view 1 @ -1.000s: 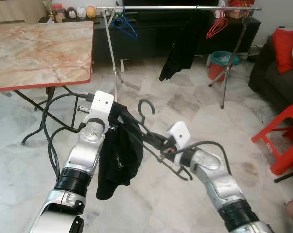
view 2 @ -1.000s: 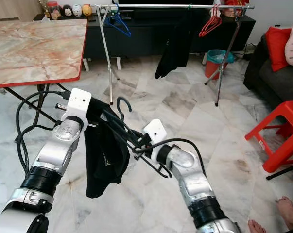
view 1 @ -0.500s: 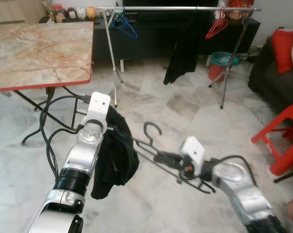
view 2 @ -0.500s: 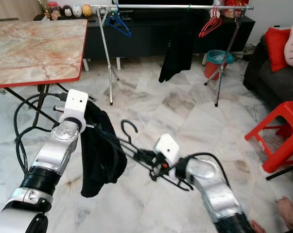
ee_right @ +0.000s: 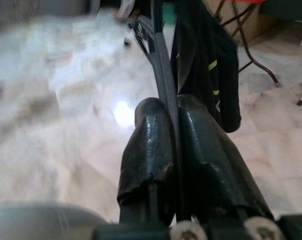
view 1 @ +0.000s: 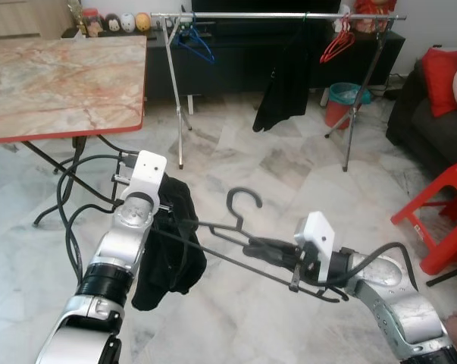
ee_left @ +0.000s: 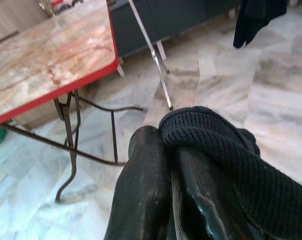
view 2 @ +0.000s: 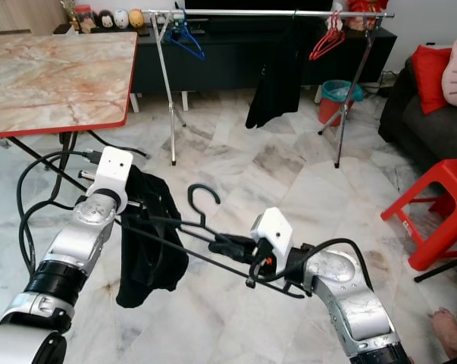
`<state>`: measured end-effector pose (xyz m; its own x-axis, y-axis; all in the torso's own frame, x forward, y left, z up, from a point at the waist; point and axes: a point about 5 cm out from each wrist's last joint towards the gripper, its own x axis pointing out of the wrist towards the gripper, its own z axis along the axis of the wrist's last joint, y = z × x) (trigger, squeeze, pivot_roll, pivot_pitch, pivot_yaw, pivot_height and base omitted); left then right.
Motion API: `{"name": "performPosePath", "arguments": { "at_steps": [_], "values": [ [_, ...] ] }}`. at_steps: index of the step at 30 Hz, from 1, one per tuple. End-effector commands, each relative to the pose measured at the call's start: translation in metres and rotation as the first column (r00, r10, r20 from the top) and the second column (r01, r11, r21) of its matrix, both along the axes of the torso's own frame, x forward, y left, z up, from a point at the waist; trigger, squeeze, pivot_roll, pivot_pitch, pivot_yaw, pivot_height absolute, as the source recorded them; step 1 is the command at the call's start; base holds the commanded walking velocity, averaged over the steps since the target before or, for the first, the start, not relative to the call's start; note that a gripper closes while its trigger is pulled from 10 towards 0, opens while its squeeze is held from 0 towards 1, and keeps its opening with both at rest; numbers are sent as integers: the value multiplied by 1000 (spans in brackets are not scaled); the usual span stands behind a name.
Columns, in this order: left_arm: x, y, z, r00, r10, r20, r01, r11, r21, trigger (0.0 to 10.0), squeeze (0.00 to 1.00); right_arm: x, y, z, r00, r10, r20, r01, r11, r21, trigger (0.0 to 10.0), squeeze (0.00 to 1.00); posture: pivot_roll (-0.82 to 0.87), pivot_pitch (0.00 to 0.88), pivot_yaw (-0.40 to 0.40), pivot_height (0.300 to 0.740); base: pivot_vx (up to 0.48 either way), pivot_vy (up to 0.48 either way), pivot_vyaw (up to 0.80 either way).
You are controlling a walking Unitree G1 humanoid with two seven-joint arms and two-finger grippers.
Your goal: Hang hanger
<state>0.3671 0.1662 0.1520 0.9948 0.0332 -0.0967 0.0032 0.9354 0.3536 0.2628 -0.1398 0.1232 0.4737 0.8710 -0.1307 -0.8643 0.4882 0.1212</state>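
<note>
My right gripper [view 1: 260,249] is shut on a black wire hanger [view 1: 242,200], holding it near the neck with the hook pointing up. The hanger's long arm runs left into a black garment [view 1: 167,258]. That garment hangs bunched from my left gripper [view 1: 170,209], which is shut on its knitted edge [ee_left: 226,150]. In the right wrist view the fingers [ee_right: 151,145] clamp the hanger wire [ee_right: 163,85], with the garment [ee_right: 211,65] beyond. A silver clothes rail [view 1: 273,14] stands at the back of the room, well beyond both grippers.
On the rail hang a blue hanger [view 1: 195,42], a black garment [view 1: 285,76] and a red hanger [view 1: 338,45]. A marble table with a red edge [view 1: 54,76] is at left, a red stool [view 1: 440,212] and dark sofa [view 1: 433,98] at right. A person's foot [view 2: 448,322] is at the lower right.
My right gripper pulled the hanger out to the right and down, then raised it; the hanger's arm now stretches across to the garment. The left gripper kept hold of the garment, slightly lower.
</note>
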Motion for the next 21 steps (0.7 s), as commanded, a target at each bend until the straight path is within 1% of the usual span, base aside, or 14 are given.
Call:
{"name": "performPosePath", "arguments": {
  "at_steps": [1,3,4,5,6,8,9,10,11,14,18,19,20,21],
  "values": [
    [-5,9,-18,998,21,-64,-21,1000,-5,10000,0,4,-4,25,996,-35,84,22,990,141,10000,0,17,0,6,740,0,0,0],
    [-9,16,-27,995,46,-85,-47,999,-16,10000,0,7,-6,27,991,-112,77,92,970,226,10000,0,13,0,6,740,0,0,0],
    [-12,22,-34,992,70,-104,-75,996,-40,10000,0,13,-11,26,973,-219,66,194,942,273,10000,0,12,0,6,740,0,0,0],
    [-12,22,-34,992,70,-104,-75,996,-40,10000,0,13,-11,26,973,-219,66,194,942,273,10000,0,12,0,6,740,0,0,0],
    [-15,25,-40,989,87,-119,-94,994,-50,10000,0,12,-12,22,973,-228,28,208,927,311,10000,0,14,0,4,740,0,0,0],
    [-17,26,-43,987,93,-128,-101,993,-59,10000,0,5,-9,17,986,-166,-35,167,919,357,10000,0,18,0,3,740,0,0,0],
    [-17,26,-43,987,93,-128,-101,993,-59,10000,0,5,-9,17,986,-166,-35,167,919,357,10000,0,18,0,3,740,0,0,0],
    [-17,27,-44,987,94,-129,-103,993,-64,10000,0,1,-8,14,990,-135,-49,143,923,356,10000,0,20,0,2,740,0,0,0],
    [-17,27,-45,987,96,-129,-106,992,-72,10000,0,-3,-7,8,992,-114,-56,126,938,324,10000,0,20,0,2,740,0,0,0],
    [-16,33,-42,989,98,-108,-107,991,-77,10000,0,-7,-10,-12,984,-146,-103,166,961,222,10000,0,20,0,0,740,0,0,0],
    [-16,35,-42,990,99,-100,-107,991,-80,10000,0,-6,-15,-18,975,-185,-122,208,954,215,10000,0,17,0,2,740,0,0,0],
    [-19,33,-43,993,87,-79,-95,989,-110,10000,0,-2,-21,-26,957,-266,-116,283,943,173,10000,0,15,0,4,740,0,0,0],
    [-20,33,-44,994,82,-72,-90,988,-121,10000,0,1,-23,-29,948,-298,-108,313,937,156,10000,0,15,0,4,740,0,0,0],
    [-23,31,-47,995,68,-66,-77,987,-142,10000,0,8,-29,-35,909,-403,-109,414,901,128,10000,0,10,0,6,740,0,0,0]
  ]
}}
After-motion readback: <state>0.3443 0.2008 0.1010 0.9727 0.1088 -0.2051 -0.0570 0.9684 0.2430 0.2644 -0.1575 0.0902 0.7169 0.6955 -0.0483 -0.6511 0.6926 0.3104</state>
